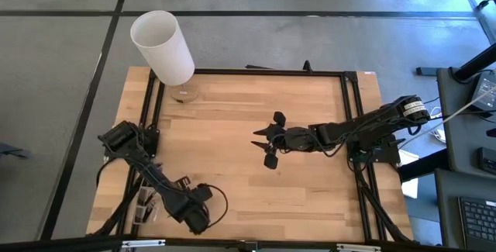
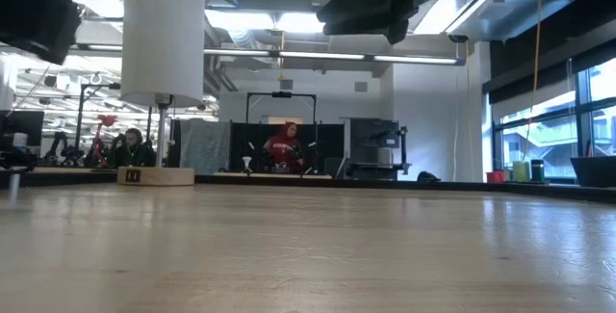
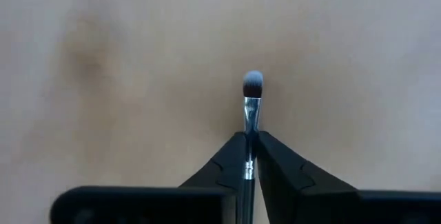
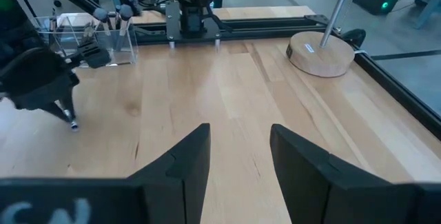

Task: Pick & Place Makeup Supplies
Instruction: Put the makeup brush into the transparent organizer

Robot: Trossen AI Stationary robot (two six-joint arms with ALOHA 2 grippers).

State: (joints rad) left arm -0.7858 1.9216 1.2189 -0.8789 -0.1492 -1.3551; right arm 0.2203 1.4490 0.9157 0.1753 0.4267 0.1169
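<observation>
One makeup brush (image 3: 252, 103) is pinched between the two fingers of the left gripper (image 3: 251, 156); the fingers are closed tight on its metal collar and dark handle, and the small bristle tip sticks out beyond them, over the bare wood of the table (image 1: 248, 128). In the right wrist view the same gripper (image 4: 65, 110) hangs just above the wood with the end of the brush (image 4: 72, 122) pointing down, near a clear holder (image 4: 103, 41). This holder stands at the table edge on the left arm's side, and several more brushes (image 4: 118, 14) stand upright in it. Seen from above, the left gripper (image 1: 195, 213) is close beside this holder.

The right gripper (image 1: 271, 141) is farther from the holder, over the middle of the table, with its fingers (image 4: 182, 165) partly open and nothing between them. The lamp (image 1: 164, 46), with its white shade and round wooden base (image 4: 322, 53), stands at the far corner of the table.
</observation>
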